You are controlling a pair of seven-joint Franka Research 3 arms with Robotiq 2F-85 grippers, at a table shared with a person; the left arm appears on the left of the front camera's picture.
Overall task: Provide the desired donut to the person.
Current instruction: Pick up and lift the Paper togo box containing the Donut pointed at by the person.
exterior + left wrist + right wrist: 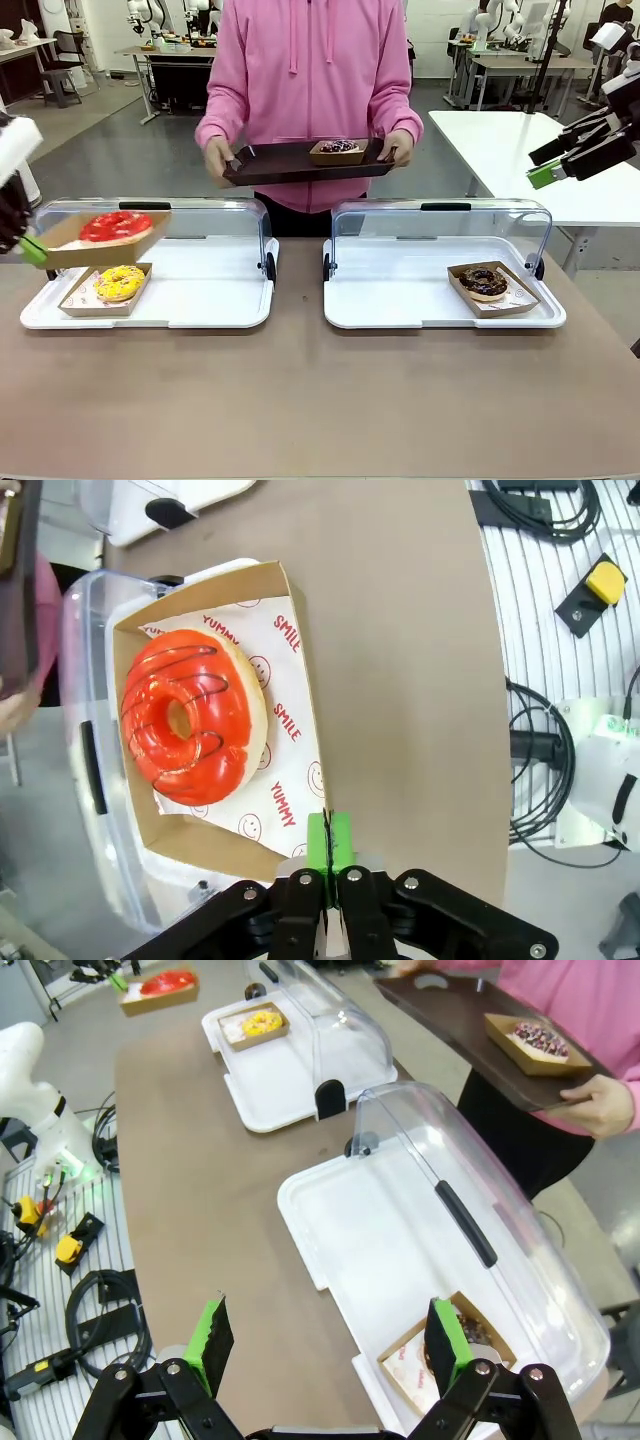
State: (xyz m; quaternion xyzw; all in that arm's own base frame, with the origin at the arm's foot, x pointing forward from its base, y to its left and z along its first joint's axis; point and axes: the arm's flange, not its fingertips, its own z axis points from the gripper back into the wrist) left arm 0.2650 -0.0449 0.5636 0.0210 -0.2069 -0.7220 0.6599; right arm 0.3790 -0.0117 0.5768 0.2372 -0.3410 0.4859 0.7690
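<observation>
My left gripper [35, 250] [328, 845] is shut on the edge of a cardboard tray [95, 254] [290, 695]. The tray carries a red-glazed donut [116, 226] [190, 715] and hangs above the left display case [205, 295]. Across the table stands the person [310, 70] in a pink hoodie. Both of the person's hands hold a dark serving tray [290, 165] [450, 1010] bearing a sprinkled donut [338, 147] [540, 1038]. My right gripper [542, 165] [330, 1345] hangs open and empty, high at the right, over the right case.
A yellow donut [120, 283] [262, 1022] lies in the left case, under the lifted tray. The right case [400, 295] [350, 1230] holds a chocolate donut [484, 282] [470, 1332]. Both clear lids [440, 225] stand open at the back. A white side table [500, 140] is at the right.
</observation>
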